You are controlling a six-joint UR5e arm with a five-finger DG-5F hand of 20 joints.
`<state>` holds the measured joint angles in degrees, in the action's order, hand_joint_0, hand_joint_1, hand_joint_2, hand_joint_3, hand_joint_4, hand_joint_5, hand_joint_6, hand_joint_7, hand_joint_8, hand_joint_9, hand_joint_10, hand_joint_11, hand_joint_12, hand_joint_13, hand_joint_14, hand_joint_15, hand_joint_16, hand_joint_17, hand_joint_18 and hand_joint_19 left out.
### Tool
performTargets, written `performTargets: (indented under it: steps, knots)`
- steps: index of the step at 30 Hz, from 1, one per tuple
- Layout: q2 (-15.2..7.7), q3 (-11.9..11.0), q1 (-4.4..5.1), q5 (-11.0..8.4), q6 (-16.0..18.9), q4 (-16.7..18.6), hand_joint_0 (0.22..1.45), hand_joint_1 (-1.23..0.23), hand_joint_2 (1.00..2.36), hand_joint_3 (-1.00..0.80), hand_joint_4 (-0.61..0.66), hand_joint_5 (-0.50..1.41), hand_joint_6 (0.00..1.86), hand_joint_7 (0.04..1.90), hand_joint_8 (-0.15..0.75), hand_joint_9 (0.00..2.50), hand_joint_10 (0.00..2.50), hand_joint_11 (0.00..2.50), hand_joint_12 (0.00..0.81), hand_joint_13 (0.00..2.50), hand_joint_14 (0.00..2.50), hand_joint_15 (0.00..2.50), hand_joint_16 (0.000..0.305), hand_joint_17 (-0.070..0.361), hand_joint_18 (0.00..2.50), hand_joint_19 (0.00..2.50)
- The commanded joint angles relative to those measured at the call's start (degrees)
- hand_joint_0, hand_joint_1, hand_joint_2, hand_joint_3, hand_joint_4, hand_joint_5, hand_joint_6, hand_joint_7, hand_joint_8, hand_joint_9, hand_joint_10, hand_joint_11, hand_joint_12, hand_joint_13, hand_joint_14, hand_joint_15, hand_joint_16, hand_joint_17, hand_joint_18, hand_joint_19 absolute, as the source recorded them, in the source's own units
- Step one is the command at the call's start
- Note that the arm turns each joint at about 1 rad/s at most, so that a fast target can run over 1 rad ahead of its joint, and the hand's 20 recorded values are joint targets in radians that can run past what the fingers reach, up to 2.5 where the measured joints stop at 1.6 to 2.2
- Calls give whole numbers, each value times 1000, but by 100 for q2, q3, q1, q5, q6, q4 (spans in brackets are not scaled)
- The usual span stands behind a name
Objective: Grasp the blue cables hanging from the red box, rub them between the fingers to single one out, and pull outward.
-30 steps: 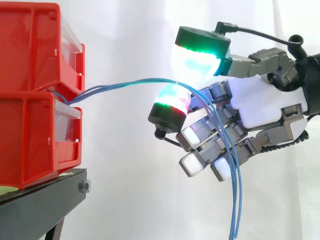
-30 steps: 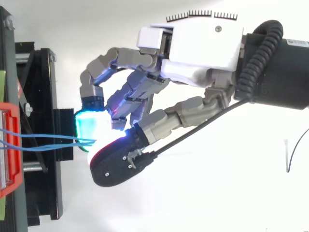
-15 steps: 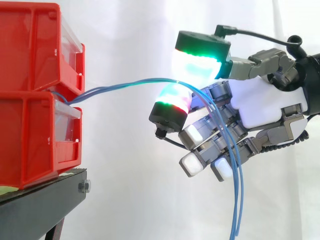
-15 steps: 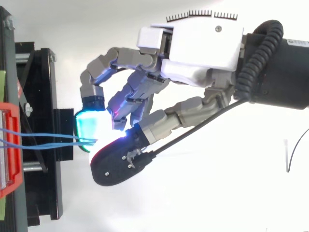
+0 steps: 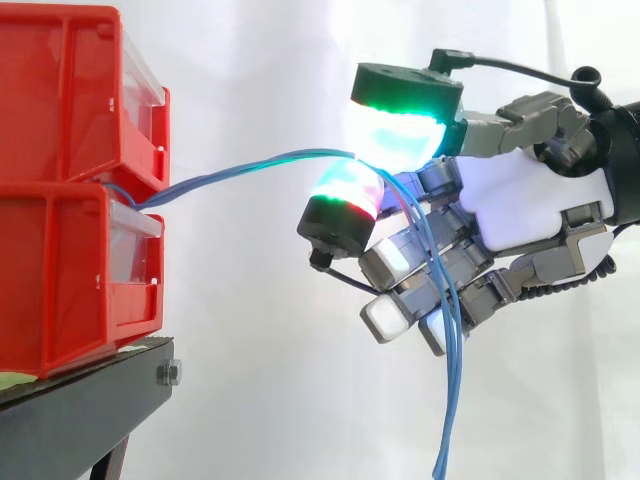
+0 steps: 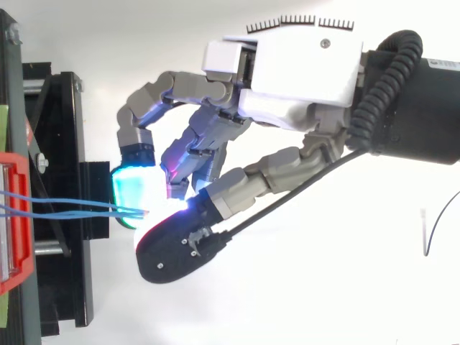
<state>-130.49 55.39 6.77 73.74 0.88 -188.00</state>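
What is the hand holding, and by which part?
The hand pinches the blue cables partway along their length between its glowing pads; the loose ends hang below.

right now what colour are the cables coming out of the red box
Blue. The cables show best in the side view.

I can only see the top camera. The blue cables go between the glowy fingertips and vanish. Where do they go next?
Observer: In the side view the blue cables come out of the pinch between the two glowing pads, then hang down in front of the hand and run off the bottom edge.
Operator: Is the red thing just one box?
Observer: Two: an upper bin stacked on a lower bin. The cables come out where they meet.
Operator: Do the cables droop before the fingers?
Observer: No, they climb from the bins up to the pinch.
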Motion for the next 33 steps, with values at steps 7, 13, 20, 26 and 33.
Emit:
performTargets:
  steps: [7,13,20,26,33]
  knots:
    - [-2,-2,0,0,0,0,742,-978,1000,-500,33,-204,908,1073,294,725,17,836,384,865,19,621,54,122,890,593]
    - [-2,-2,9,0,0,0,609,-954,1000,-500,58,-213,910,1048,294,740,17,838,385,852,21,632,55,125,867,632]
    - [-2,-2,9,0,0,0,449,-872,1000,-500,139,-202,907,1014,351,807,16,836,438,893,18,637,65,145,929,637]
    - [-2,-2,9,0,0,0,506,-835,1000,-500,129,-198,898,1047,339,810,17,839,419,881,20,632,61,136,888,659]
    - [6,-11,9,0,0,0,612,-766,1002,-469,114,-185,892,1094,329,834,18,826,404,888,19,639,56,125,870,681]
